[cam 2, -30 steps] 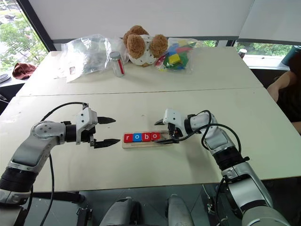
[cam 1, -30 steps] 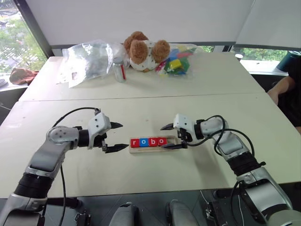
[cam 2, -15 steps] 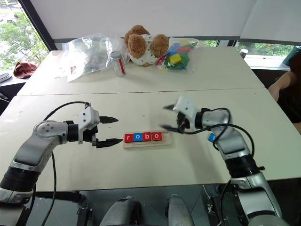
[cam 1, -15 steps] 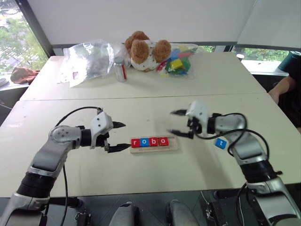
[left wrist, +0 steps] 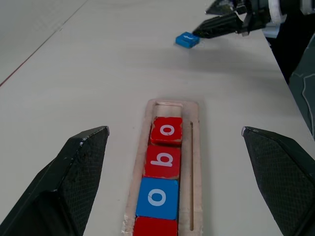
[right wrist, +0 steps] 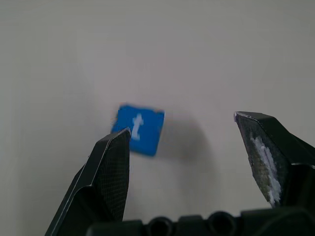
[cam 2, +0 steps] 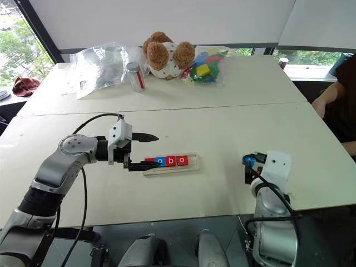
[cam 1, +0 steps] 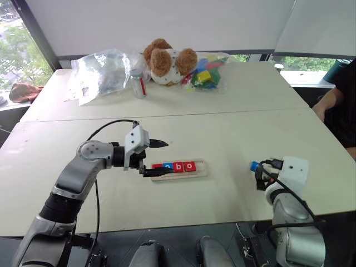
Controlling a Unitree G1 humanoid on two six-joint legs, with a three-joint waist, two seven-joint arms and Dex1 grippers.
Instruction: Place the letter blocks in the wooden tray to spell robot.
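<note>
The wooden tray (cam 1: 202, 168) lies mid-table holding letter blocks reading o (left wrist: 157, 198), b (left wrist: 162, 162), o (left wrist: 167, 130), with a red one (left wrist: 154, 228) before them partly cut off. My left gripper (cam 1: 158, 158) is open at the tray's left end, one finger on each side of it and nothing held. A blue letter block with a white t (right wrist: 138, 129) lies flat on the table to the right. My right gripper (right wrist: 181, 124) is open just short of it, with nothing between its fingers (left wrist: 219, 22).
On the far table sit a teddy bear (cam 1: 166, 60), a clear plastic bag (cam 1: 103, 69), a small jar (cam 1: 137, 84) and a bag of coloured bricks (cam 1: 206, 72). A person's arm (cam 1: 328, 100) is at the right edge. The near table edge runs close below the right gripper.
My right gripper left the tray's right end and swung right and toward the near edge, to the blue t block. My left gripper moved right up to the tray's left end.
</note>
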